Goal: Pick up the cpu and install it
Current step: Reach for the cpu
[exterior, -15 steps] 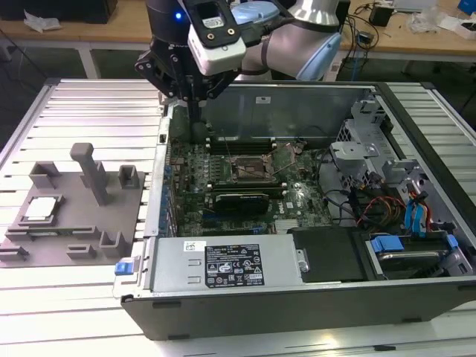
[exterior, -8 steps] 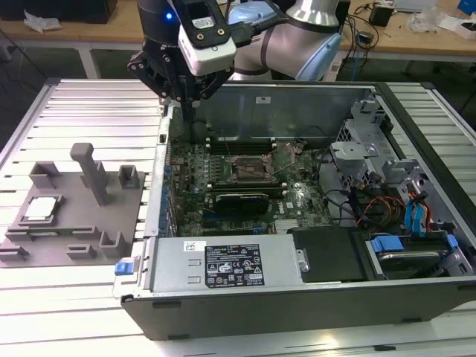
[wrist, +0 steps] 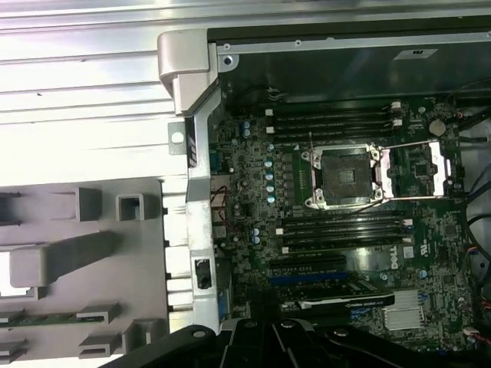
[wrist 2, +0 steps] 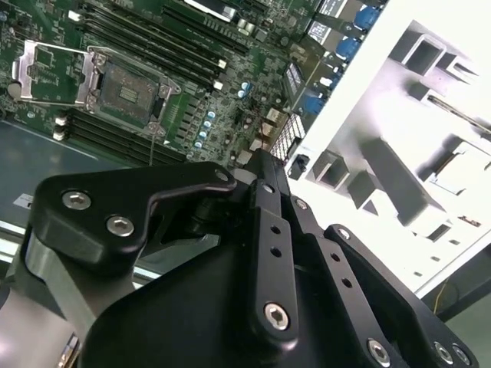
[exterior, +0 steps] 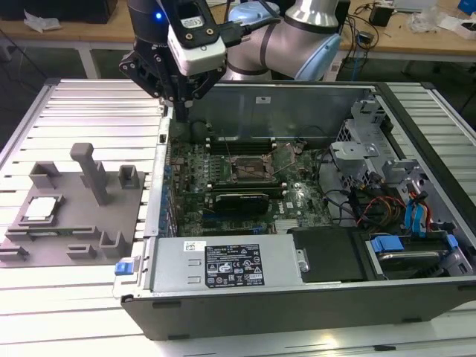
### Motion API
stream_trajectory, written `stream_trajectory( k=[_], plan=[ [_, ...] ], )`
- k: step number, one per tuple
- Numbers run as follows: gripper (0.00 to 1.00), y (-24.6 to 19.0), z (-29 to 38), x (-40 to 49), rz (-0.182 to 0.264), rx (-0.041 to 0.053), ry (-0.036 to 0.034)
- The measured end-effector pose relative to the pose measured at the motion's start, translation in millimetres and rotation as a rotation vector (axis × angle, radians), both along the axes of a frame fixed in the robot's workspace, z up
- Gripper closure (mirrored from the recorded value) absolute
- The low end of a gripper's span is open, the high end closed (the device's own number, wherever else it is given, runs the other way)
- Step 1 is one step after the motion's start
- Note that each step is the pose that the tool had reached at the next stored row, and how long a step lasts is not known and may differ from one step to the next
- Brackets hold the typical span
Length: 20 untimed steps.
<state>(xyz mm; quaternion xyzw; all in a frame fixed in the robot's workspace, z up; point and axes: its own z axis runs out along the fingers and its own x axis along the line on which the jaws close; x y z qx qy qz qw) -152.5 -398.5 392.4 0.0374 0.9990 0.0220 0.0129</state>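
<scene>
My gripper (exterior: 181, 113) hangs over the case (exterior: 297, 104) edge, fingers (wrist 2: 267, 230) pressed together, empty; the cpu (exterior: 41, 210) sits on the grey fixture (exterior: 78, 214).

I'm looking at a desk (exterior: 82, 100) of pale ribbed metal slats, with the ribs running from nine to three o'clock across the exterior view. Two things rest directly on it. One is a flat grey fixture plate (exterior: 74, 214) carrying upright blocks. The other, just beside it at its three o'clock, is an open computer case (exterior: 297, 301) lying on its side. Bare slats show at the plate's twelve o'clock and at the case's six.
</scene>
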Motion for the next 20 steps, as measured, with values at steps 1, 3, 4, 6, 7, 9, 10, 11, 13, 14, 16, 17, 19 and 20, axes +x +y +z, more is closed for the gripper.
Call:
stream_trajectory(
  k=[1,3,4,6,7,9,10,11,13,14,16,17,19,20],
  plan=[
    [0.89,0.0,0.0,-1.5,0.0,-0.0001,0.0],
    [0.89,0.0,0.0,-5.3,0.0,0.0,-0.0001],
    [0.89,0.0,0.0,-6.4,0.0,0.0,0.0],
    [0.89,0.0,-0.1,-9.6,0.0,0.0,-0.0001],
    [0.89,0.0,-0.1,-11.3,0.0,0.0,-0.0001],
    [0.89,0.0,-0.1,-14.4,0.0,0.0001,-0.0003],
    [0.89,0.0,-0.1,-15.9,0.0,0.0,-0.0003],
    [0.89,0.0,-0.1,-18.4,0.0,0.0,-0.0004],
    [0.89,0.0,-0.1,-26.9,0.0,0.0001,-0.0011],
    [0.89,0.0,-0.1,-28.3,0.0,0.0001,-0.0011],
    [0.89,0.0,-0.1,-31.7,0.0,0.0,-0.0014],
    [0.89,0.0,-0.1,-33.7,0.0,0.0001,-0.0015],
    [0.89,0.0,-0.1,-37.4,0.0,0.0,-0.0017],
    [0.89,0.0,-0.1,-39.4,0.0,0.0,-0.0018]
  ],
)
